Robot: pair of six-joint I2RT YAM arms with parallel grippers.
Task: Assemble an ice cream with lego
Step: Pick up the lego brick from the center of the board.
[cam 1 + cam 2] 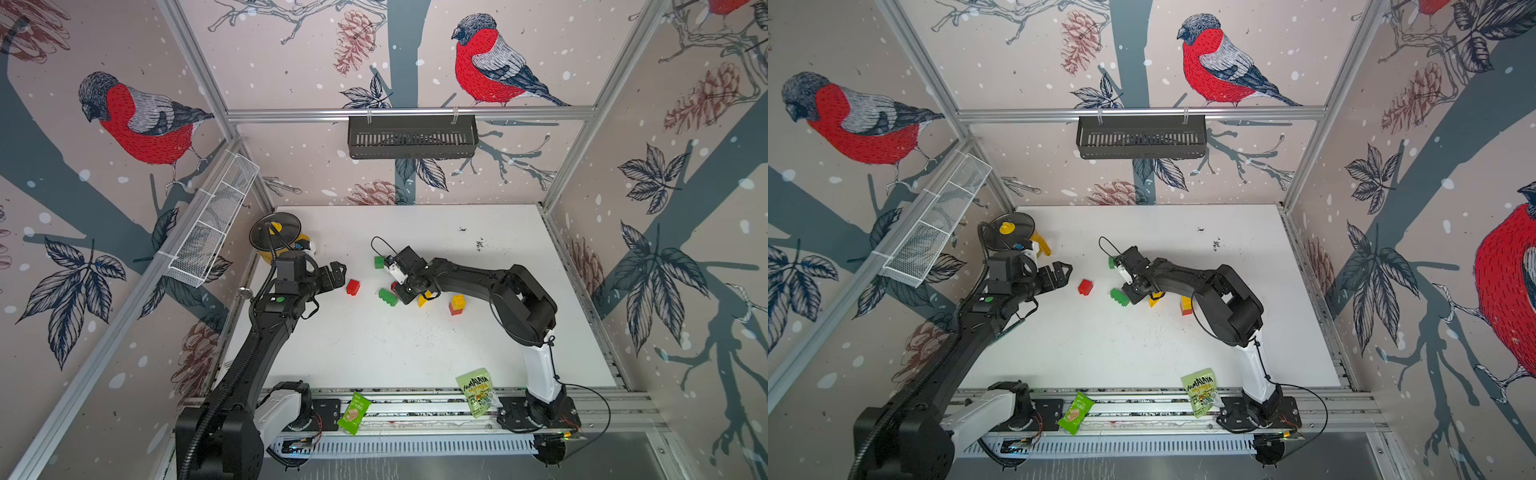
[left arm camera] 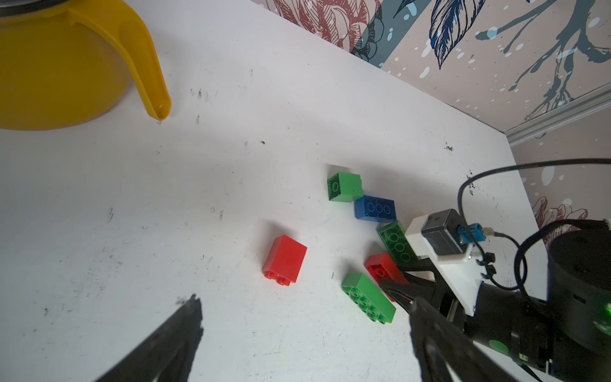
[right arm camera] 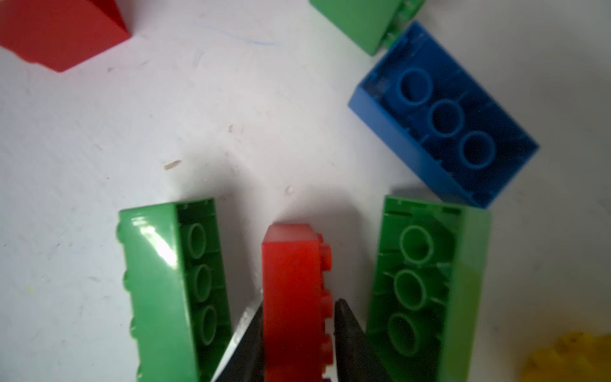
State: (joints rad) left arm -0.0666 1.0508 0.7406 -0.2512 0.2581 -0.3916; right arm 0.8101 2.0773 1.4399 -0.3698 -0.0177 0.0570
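Top view | green packet [image 1: 1200, 391] reads HIMALAYA | right pincer [image 3: 300, 302] grips red brick [image 3: 291, 264]

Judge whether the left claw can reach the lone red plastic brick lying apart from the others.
Probably yes: the open left claw hangs close beside the lone red plastic brick, with only bare white table between them.

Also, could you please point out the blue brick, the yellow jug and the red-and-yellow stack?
blue brick [image 3: 444, 119]: right wrist view, on its hollow underside.
yellow jug [image 2: 59, 66]: left wrist view, on its body wall.
red-and-yellow stack [image 1: 457, 301]: a top view, on the yellow upper brick.
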